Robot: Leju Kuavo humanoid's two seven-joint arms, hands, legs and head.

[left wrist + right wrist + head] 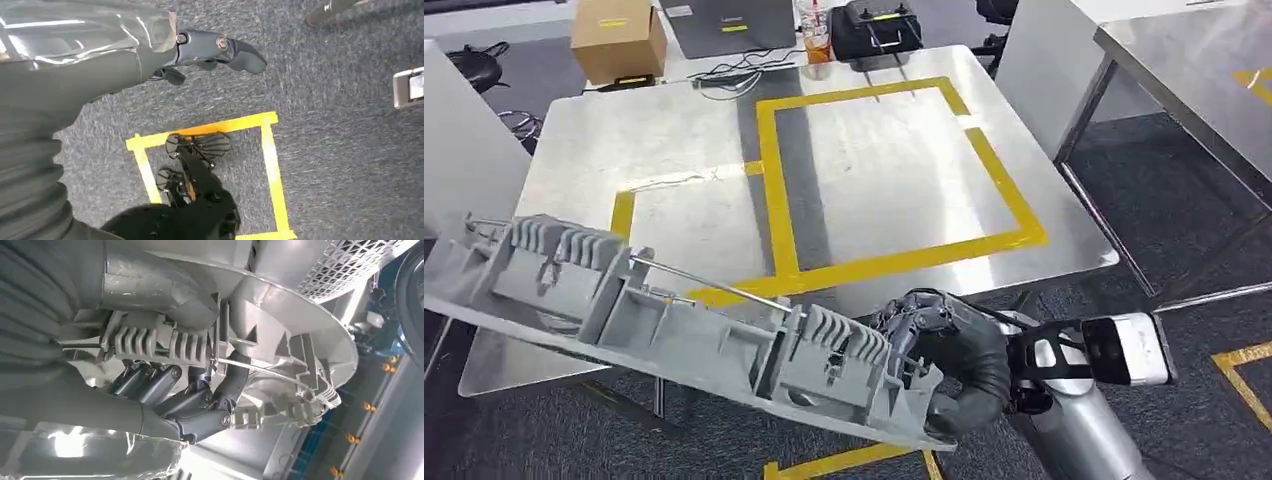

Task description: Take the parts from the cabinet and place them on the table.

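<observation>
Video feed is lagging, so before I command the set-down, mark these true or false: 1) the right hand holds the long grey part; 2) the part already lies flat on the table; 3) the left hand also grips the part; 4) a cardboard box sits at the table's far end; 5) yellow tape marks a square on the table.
1) True: the right hand grips the long grey part at one end.
2) False: it is held tilted at the table's near edge.
3) False: the left hand hangs over carpet, holding nothing.
4) True: the cardboard box is there.
5) True: the yellow tape does.
</observation>
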